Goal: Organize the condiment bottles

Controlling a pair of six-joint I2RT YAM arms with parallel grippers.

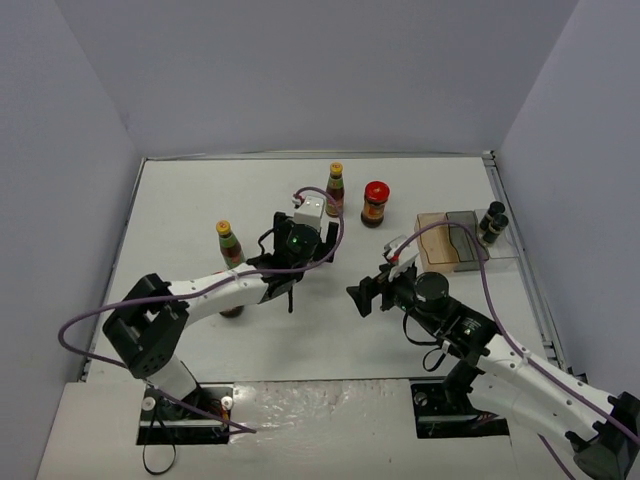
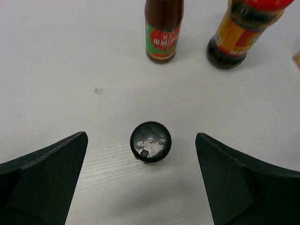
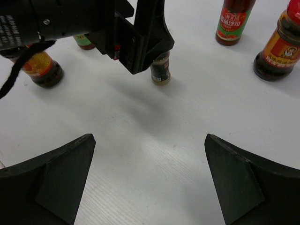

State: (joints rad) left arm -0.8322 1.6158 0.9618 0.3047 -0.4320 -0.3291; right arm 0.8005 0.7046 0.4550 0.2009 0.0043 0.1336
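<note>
My left gripper (image 1: 288,278) is open and slants forward above the table; a tiny black-capped shaker (image 2: 150,142) stands ahead of and below its fingers without touching them. In the right wrist view the shaker (image 3: 161,68) shows below that gripper. A tall yellow-capped bottle (image 1: 335,190) and a red-lidded jar (image 1: 375,203) stand behind it. The other tall bottle (image 1: 229,243) stands at the left. The second red-lidded jar (image 3: 40,68) is half hidden under my left arm. Two shakers (image 1: 492,222) stand at the tray's right end. My right gripper (image 1: 362,297) is open and empty.
A clear brownish tray (image 1: 450,242) lies at the right of the table, its corner showing in the left wrist view (image 2: 296,58). Purple cables loop over both arms. Grey walls close the table on three sides.
</note>
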